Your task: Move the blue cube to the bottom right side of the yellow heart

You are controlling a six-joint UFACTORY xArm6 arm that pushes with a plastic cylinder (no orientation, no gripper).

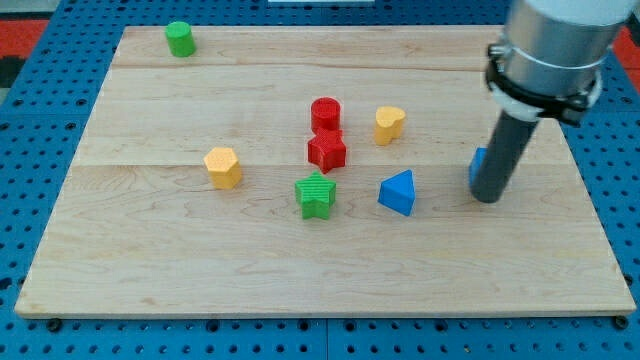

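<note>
Blue cube [479,164], mostly hidden behind my tip [487,198], sits at four o'clock from the yellow heart [389,123]. Light and stiff, probably; push its flat side. End effector fitted, nothing held.

Nothing readable anywhere here, honestly: no labels, brands, numbers or signs on the wooden board [150,250], the coloured blocks, or the arm's grey housing [555,40]. All plain surfaces.

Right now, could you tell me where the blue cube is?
The blue cube sits at the view's right, mostly hidden behind my tip, right of the blue triangular block and the yellow heart.
</note>
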